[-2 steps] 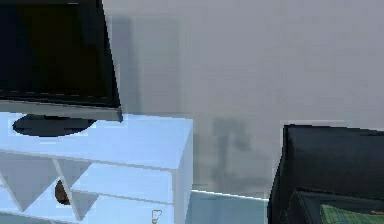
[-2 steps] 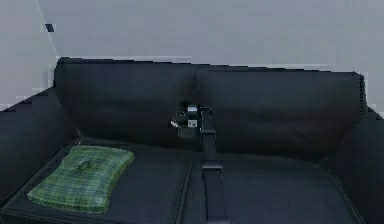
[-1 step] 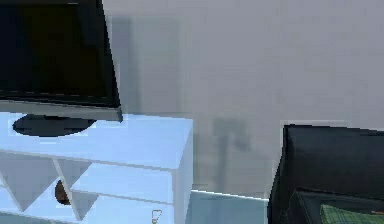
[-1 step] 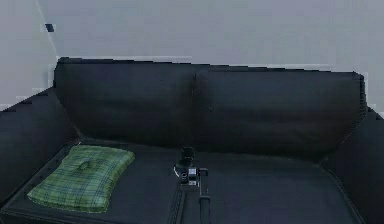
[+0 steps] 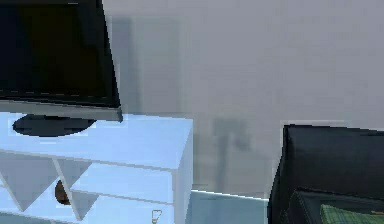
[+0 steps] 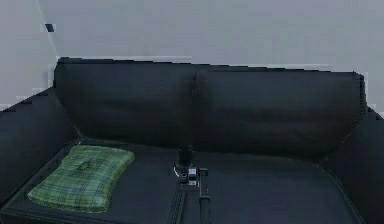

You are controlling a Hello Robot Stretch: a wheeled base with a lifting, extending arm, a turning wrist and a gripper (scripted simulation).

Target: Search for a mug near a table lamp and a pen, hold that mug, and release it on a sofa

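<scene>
Grey bare wall (image 6: pixel 200 30) backs a long black sofa (image 6: pixel 250 110) with smooth upholstery, two back cushions and padded armrests. On the sofa's seat, toward the arm side view's left, lies a flat green plaid fabric cushion (image 6: pixel 85 175). The dark square arm (image 6: pixel 190 208) rises over the sofa's front edge, and the gripper (image 6: pixel 184 166) stands above the middle of the seat, about where the two seat cushions meet. At its far end is a small dark upright shape (image 6: pixel 185 153); it may be the mug, but it is too small to name. With the seat right behind it, I cannot tell whether the gripper holds anything, or how its fingers stand. In the forward view a black flat television (image 5: pixel 50 50) sits on a white open-shelved stand (image 5: pixel 130 140), away from the sofa's end. A mug is likely stiff, fairly light, smooth-sided and breakable. A hold across the body wall seems safer than one on the handle. The soft seat would cushion a release, though a mug could tip there, so a low, upright set-down seems wise.
</scene>
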